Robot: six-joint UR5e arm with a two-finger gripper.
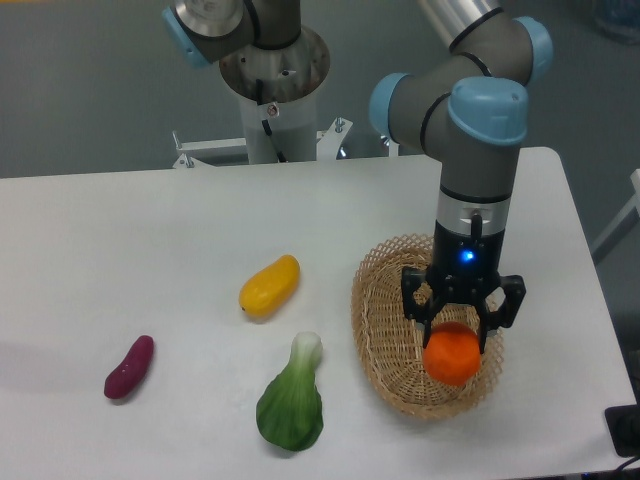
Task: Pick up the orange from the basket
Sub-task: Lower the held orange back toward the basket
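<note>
A: Largest first?
B: Flat white table (150, 230), spread under everything. Next the grey jointed arm with pale blue caps (478, 150), dropping from the top edge straight down over the oval tan woven wicker basket (375, 300).

A: And that basket as the landmark?
B: Resting on the table, lacy open-weave rim showing on its left and lower edges. Partly covered on its right half by the arm's wrist and the black two-fingered hand (462, 318).

A: State of the hand?
B: Clamped around the small round bright orange fruit (453, 357), one dark finger on each side of the fruit's upper part. Small blue light glowing on the wrist just above.

A: Whereabouts of the orange?
B: Over the right portion of the basket, near the right rim. Hard to tell from this single view whether clear of the weave or touching the basket floor.

A: Anything else, going down in size?
B: Left of the basket and slightly lower, a leafy green bok choy with a white stem (292, 398). Left of the basket and a little higher, an elongated yellow-orange mango-like fruit (269, 285). Far left of the basket, well apart, a small purple oblong sweet potato (129, 366).
</note>
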